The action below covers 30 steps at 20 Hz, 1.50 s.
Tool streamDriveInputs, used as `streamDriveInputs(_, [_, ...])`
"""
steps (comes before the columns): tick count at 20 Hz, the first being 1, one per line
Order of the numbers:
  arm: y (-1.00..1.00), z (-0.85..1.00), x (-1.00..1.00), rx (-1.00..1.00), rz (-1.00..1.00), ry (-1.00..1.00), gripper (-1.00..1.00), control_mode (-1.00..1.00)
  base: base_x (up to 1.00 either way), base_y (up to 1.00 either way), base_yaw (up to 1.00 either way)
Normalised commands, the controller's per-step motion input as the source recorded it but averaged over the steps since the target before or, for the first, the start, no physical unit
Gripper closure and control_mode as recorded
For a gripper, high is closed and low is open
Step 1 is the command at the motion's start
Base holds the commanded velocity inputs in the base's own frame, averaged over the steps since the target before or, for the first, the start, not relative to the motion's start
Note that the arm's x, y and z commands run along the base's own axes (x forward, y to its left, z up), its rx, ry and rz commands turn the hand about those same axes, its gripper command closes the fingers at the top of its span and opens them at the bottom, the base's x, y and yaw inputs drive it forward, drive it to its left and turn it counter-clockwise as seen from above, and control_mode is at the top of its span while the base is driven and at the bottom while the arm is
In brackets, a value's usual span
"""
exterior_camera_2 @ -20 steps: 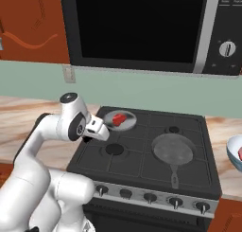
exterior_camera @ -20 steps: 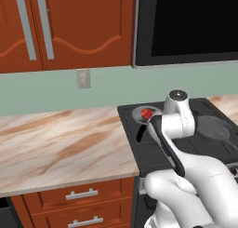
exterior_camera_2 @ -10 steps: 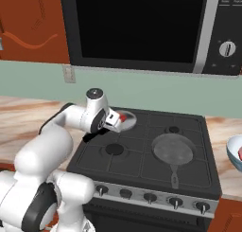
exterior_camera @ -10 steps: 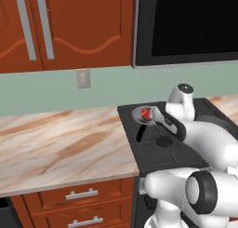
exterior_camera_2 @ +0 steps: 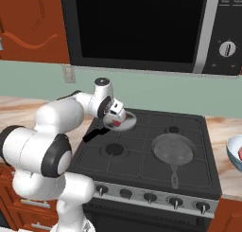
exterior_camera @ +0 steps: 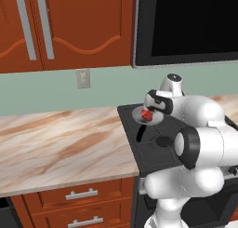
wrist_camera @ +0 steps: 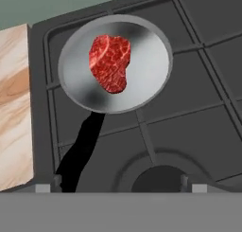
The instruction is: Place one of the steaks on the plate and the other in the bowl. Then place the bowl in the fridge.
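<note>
A bright red steak [wrist_camera: 109,61] lies in a grey frying pan [wrist_camera: 146,79] on the stove's back left burner. It also shows as the red steak [exterior_camera: 146,114] [exterior_camera_2: 116,124] under my hand in both base views. My gripper [wrist_camera: 118,187] [exterior_camera: 150,110] [exterior_camera_2: 115,118] hovers just above that pan, open wide, with nothing between its fingers. At the right edge, the white and blue bowl [exterior_camera_2: 233,153] stands on the counter with something pinkish inside. The plate and the fridge are out of view.
The pan's black handle [wrist_camera: 82,148] points toward the stove's front left. A second grey frying pan [exterior_camera_2: 172,150] sits on the front right burner. The marble counter [exterior_camera: 60,143] stretches left of the stove, and a microwave [exterior_camera_2: 142,27] hangs above it.
My arm has swung forward and my hand has moved from beside the stove's left edge to over the pan with the red steak. The jaws stayed open.
</note>
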Motion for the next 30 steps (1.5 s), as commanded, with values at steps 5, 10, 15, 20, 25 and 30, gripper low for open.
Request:
streamDriveInputs(5, [0.0, -0.29, 0.5, 0.0, 0.02, 0.02, -1.0, -1.0, 0.0, 0.0, 0.0])
streamDriveInputs(10, [0.0, -0.32, 0.53, 0.0, 0.06, 0.0, -1.0, -1.0, 0.0, 0.0, 0.0])
streamDriveInputs(15, [-0.11, -0.39, 0.54, 0.0, 0.09, 0.0, -1.0, -1.0, 0.0, 0.0, 0.0])
streamDriveInputs(20, [-0.15, -0.31, 0.6, -0.01, 0.07, 0.0, -1.0, -1.0, 0.0, 0.0, 0.0])
streamDriveInputs(25, [-0.04, -0.25, 0.4, -0.01, 0.04, 0.04, -1.0, -1.0, 0.0, 0.0, 0.0])
streamDriveInputs(30, [0.33, -0.27, 0.0, 0.0, 0.0, 0.14, -1.0, -1.0, 0.0, 0.0, 0.0])
